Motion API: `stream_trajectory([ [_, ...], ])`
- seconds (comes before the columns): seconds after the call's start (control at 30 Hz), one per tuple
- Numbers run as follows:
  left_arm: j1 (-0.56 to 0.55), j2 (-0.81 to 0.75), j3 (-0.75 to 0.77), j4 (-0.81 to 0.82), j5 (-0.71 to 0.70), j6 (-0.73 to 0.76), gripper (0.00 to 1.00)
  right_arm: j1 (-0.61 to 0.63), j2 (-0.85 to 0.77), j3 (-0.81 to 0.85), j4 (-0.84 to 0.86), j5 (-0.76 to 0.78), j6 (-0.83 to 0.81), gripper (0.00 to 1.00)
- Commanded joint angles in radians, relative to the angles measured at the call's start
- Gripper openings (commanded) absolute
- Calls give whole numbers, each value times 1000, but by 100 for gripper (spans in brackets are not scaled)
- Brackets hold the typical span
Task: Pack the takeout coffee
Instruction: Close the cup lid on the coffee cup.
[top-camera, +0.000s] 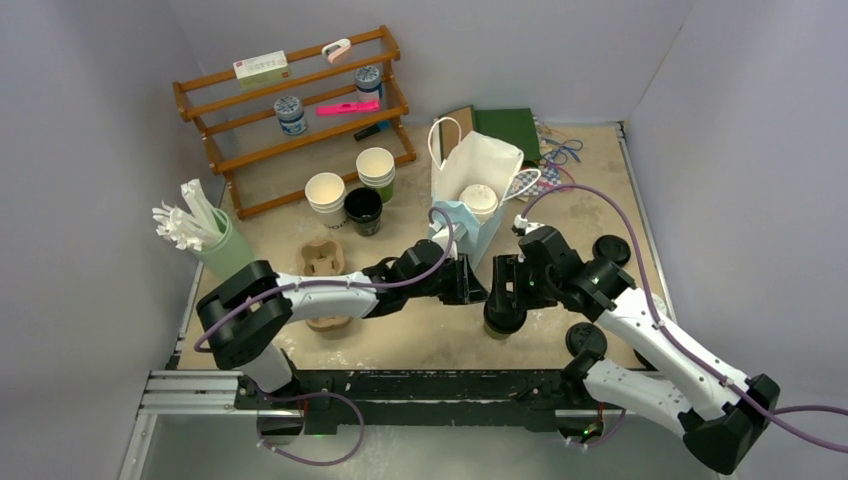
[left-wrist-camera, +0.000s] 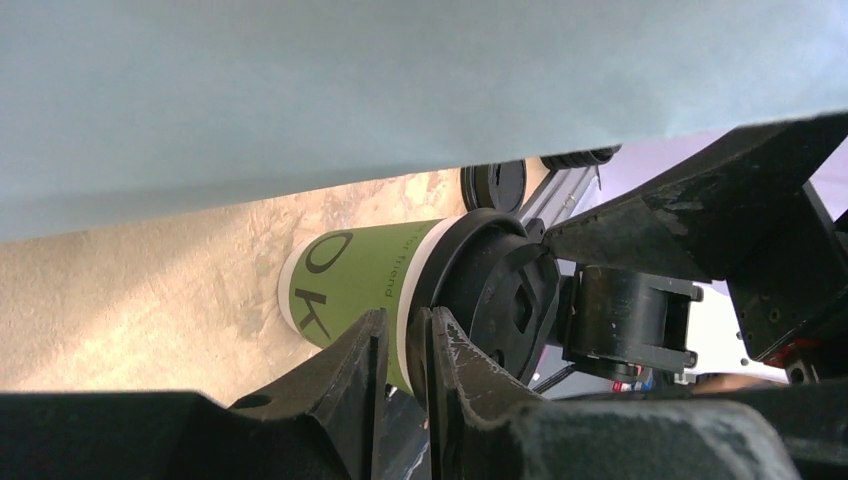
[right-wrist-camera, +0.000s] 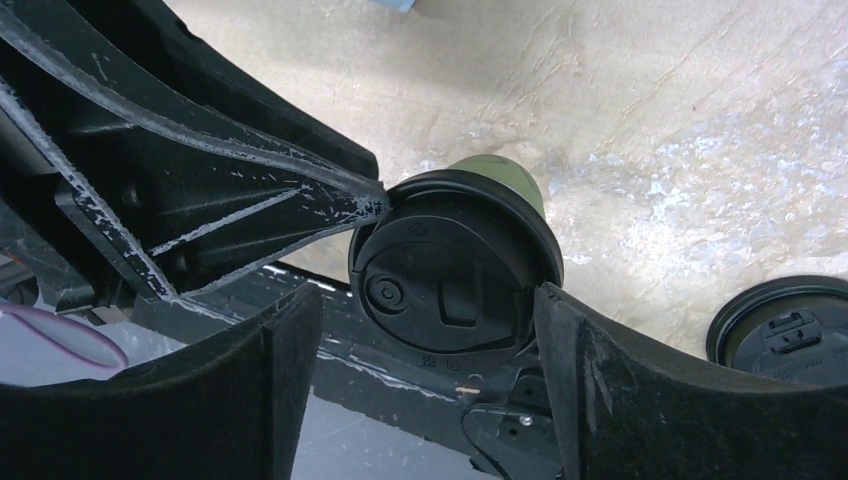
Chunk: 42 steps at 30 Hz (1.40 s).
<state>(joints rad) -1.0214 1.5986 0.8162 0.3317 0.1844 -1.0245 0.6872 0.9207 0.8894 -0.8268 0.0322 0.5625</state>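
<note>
The green cup (left-wrist-camera: 350, 290) with its black lid (right-wrist-camera: 455, 265) stands on the table at 6 o'clock from the paper bag (top-camera: 480, 170). It is probably light and thin-walled; grip gently at the stiffer rim. The right gripper (right-wrist-camera: 425, 300) straddles the lid, jaws wide. The left gripper (left-wrist-camera: 408, 345), at the cup's 10 o'clock, is narrow; I cannot tell whether it pinches anything.
</note>
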Motion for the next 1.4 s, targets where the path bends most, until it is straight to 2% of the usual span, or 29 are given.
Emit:
stream_trajectory([
  [0.0,0,30,74,22,3,44,22,7,10,-3,-57,-18,48,82],
  [0.07,0,36,82,23,7,44,22,7,21,-1,-78,4,49,87],
  [0.17,0,36,82,24,5,43,22,6,45,11,-109,39,37,88],
  [0.4,0,36,83,26,3,39,22,7,61,24,-123,79,24,81],
  [0.5,0,21,84,9,-7,47,22,6,55,34,-108,64,30,81],
  [0.63,-1,-23,98,-68,-31,78,22,7,50,56,-110,55,46,87],
  [0.83,-2,-114,101,-202,-65,109,25,7,69,66,-96,-5,137,84],
  [0.97,-4,-179,92,-296,-92,130,28,7,72,105,-137,38,185,87],
  [1.13,-46,-222,134,-432,-131,250,41,6,42,142,-213,107,230,88],
  [1.2,-88,-222,164,-477,-162,317,47,5,33,147,-227,121,248,82],
  [1.3,-161,-251,153,-454,-155,450,56,-6,17,118,-205,119,247,77],
  [1.37,-219,-294,107,-383,-158,569,65,-68,31,108,-188,105,186,72],
])
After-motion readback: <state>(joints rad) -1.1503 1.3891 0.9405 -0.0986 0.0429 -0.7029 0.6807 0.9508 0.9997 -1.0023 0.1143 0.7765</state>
